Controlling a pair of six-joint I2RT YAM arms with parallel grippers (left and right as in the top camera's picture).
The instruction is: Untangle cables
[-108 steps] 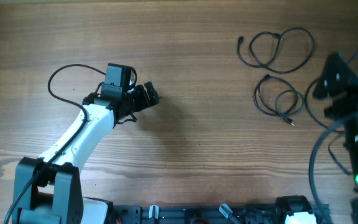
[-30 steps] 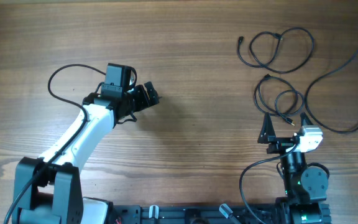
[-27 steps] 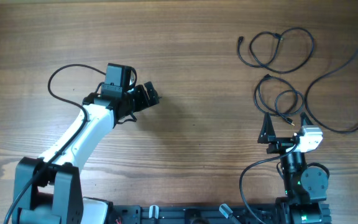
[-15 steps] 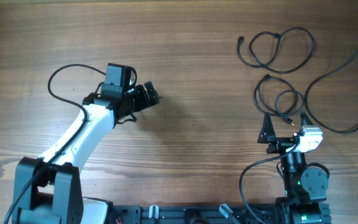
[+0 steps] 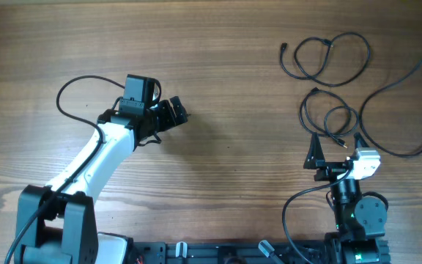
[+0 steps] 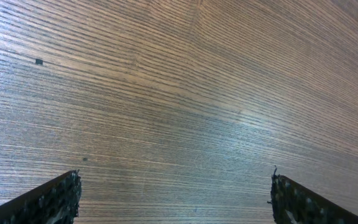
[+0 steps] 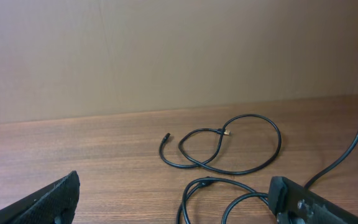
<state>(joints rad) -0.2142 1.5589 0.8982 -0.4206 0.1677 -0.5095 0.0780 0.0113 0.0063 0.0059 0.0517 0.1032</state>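
Note:
Three thin black cables lie apart at the right of the wooden table. A double loop (image 5: 370, 53) lies farthest back, a smaller coil (image 5: 303, 114) lies in front of it, and a long open curve (image 5: 362, 121) lies at the far right. My right gripper (image 5: 335, 150) is open and empty, just in front of the small coil. Its wrist view shows the double loop (image 7: 277, 142), the coil (image 7: 225, 181) and the long cable (image 7: 353, 146) beyond its jaws (image 7: 176, 202). My left gripper (image 5: 174, 114) is open and empty over bare wood (image 6: 176, 199), far from the cables.
The thicker black wire (image 5: 72, 84) of the left arm arcs over the table at the left. A plain beige wall (image 7: 166, 56) rises behind the table's far edge. The arm bases stand along the front edge.
Since 3.6 s ago the right arm has come down closer to the table, leaving the long cable lying at the far right. Nothing has moved in the last second.

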